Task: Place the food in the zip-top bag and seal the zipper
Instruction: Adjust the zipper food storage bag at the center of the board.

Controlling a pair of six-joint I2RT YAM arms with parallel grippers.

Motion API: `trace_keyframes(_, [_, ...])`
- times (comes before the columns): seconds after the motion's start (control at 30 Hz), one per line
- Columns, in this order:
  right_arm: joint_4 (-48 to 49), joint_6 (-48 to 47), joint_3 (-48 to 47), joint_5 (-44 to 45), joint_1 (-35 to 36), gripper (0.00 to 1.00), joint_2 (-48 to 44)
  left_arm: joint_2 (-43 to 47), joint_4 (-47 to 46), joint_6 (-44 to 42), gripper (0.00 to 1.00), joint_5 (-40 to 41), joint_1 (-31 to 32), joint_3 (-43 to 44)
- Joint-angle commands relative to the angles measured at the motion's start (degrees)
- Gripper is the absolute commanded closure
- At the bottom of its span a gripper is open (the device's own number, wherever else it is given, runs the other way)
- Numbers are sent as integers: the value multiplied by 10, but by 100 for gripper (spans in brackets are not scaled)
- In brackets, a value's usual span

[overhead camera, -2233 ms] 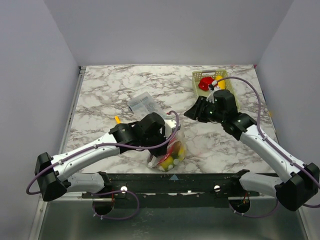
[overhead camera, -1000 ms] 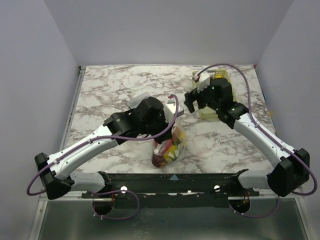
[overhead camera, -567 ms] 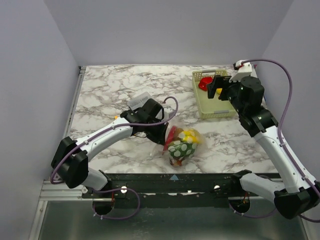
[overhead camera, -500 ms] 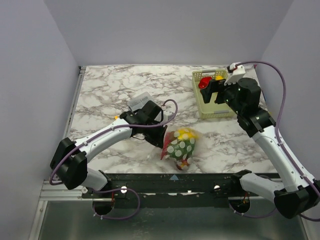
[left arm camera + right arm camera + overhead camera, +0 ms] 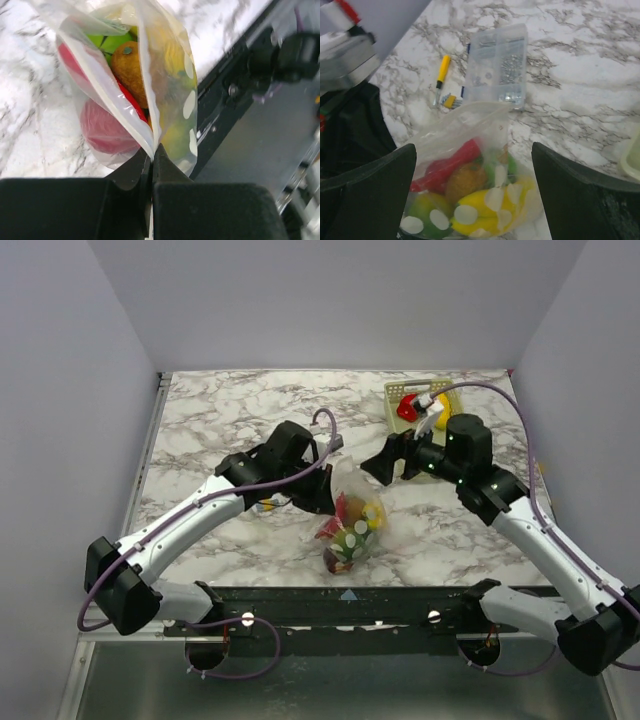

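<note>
Left wrist: our left gripper [image 5: 152, 150] pinches the zip-top bag [image 5: 167, 75] by the tabletop's [image 5: 22, 110] near edge; our right gripper [image 5: 474, 150] gapes wide.

The surface [image 5: 210, 410] is white marble veined in grey. The zip-top bag [image 5: 352, 525] is clear, with white oval spots. The food [image 5: 128, 66] inside shows red, orange-brown, yellow, bright green and deep pink. The basket [image 5: 391, 400] is pale yellow-green. The screwdriver [image 5: 441, 70] has a yellow handle. The left hand [image 5: 152, 150] is black.
</note>
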State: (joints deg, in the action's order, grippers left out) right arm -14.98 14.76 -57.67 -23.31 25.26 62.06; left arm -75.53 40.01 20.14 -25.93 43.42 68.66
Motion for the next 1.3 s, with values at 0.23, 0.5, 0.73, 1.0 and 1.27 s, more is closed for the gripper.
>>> trace_keyframes(0.23, [-34, -5, 6, 477, 423, 0, 12, 116, 84, 386, 100, 144, -69, 4])
trace_keyframes(0.5, [215, -170, 159, 468, 495, 2, -49, 135, 178, 549, 100, 154, -85, 5])
trace_keyframes(0.73, [414, -255, 212, 562, 585, 4, -7, 152, 169, 633, 100, 145, -91, -27])
trace_keyframes(1.0, [526, -259, 227, 614, 613, 21, 53, 163, 149, 667, 100, 129, -94, -59])
trace_keyframes(1.27, [578, -266, 246, 637, 613, 98, 83, 185, 70, 668, 99, 95, -102, -107])
